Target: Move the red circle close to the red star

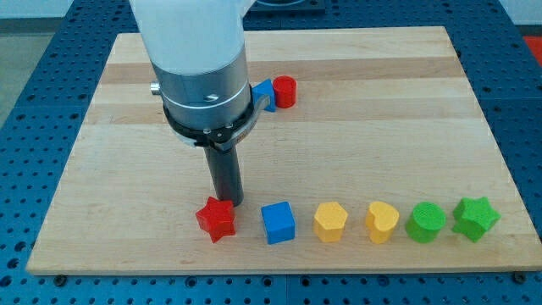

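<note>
The red circle [285, 91] sits near the view's top centre, touching a blue block [264, 90] that is partly hidden behind the arm. The red star [216, 219] lies near the view's bottom, left of centre. My tip [229, 203] rests on the board just above and right of the red star, very close to it, and far below the red circle.
A row runs rightward from the red star along the view's bottom: a blue cube [278, 222], a yellow block [330, 221], a yellow heart [381, 221], a green circle [425, 222], a green star [475, 218]. The wooden board [381, 127] ends just below them.
</note>
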